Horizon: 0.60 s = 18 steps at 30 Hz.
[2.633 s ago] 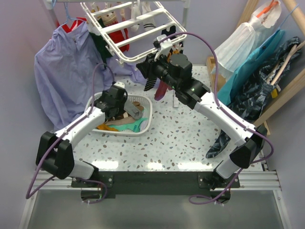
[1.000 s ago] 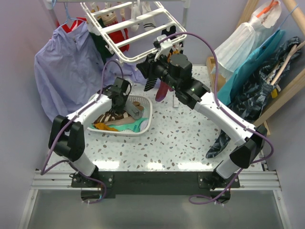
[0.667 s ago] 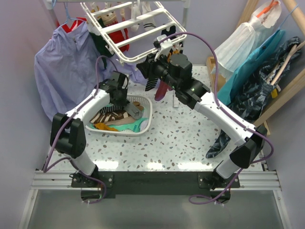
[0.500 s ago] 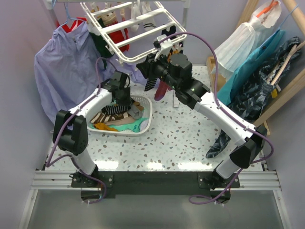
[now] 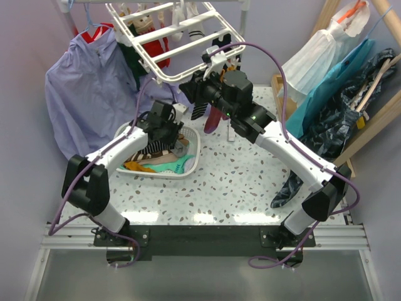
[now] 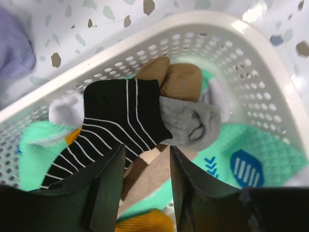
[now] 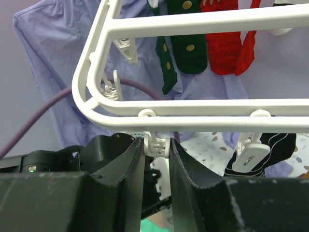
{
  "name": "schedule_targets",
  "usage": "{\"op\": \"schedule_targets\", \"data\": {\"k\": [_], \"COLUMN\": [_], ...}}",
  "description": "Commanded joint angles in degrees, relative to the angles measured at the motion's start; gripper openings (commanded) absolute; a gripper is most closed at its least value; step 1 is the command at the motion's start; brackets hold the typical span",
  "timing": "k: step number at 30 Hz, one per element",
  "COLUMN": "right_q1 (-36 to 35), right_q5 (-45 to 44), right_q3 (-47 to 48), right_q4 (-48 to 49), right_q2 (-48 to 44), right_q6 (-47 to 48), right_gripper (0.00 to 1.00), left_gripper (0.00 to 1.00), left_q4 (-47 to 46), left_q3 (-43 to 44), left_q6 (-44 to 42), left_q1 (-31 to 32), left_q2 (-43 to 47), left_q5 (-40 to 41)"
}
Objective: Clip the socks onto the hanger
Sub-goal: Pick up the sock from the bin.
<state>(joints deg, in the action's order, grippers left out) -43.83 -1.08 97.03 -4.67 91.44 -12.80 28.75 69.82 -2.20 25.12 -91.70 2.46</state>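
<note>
White basket [image 6: 266,50] of socks [image 6: 120,116], left jaws parted, empty, right jaws seemingly pinching hanger clip [image 7: 157,145]

We saw a laundry corner staged as a robot test rig. A white slotted basket [image 6: 256,92] of mixed socks [image 6: 120,121] sat on a speckled terrazzo counter [image 5: 238,188] directly beneath the left jaws. A white hanger [image 7: 203,107] with clips, socks pegged along it, hung just above the right jaws. A lavender shirt [image 5: 88,94] hung beyond the left jaws, and more garments [image 5: 326,56] out past the right jaws. Aluminium rails [image 5: 341,237] carried both arms between plain lilac walls [image 5: 25,37].
</note>
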Motion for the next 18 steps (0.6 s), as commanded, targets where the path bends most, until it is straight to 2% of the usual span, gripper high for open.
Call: {"op": "schedule_targets", "data": {"k": [1,4,7,18], "right_q1": [0.24,0.24,0.24,0.24], "right_q5": [0.64,0.73,0.56,0.55], "right_q3": [-0.18,0.08,0.08,0.00], "right_q4": [0.36,0.45,0.27,0.18], "right_q2": [-1.79,-1.79,-1.88,-1.79], "right_q6": [-0.39,-0.39,-0.39,-0.12], "right_gripper": [0.00,0.00,0.00,0.00], "left_gripper": [0.45,0.40,0.36,0.34], "left_q4": [-2.56,-4.14,-4.58,-5.90], "left_q3": [-0.83,-1.18,-0.31,0.75], "left_q6": [-16.42,-19.51,-20.92,-22.85], "left_q1": [1.33,1.24,1.33,1.33], "left_q2": [-1.02,-1.90,-3.83,-10.95], "left_q5": [0.98,-1.40,-0.44,2.11]}}
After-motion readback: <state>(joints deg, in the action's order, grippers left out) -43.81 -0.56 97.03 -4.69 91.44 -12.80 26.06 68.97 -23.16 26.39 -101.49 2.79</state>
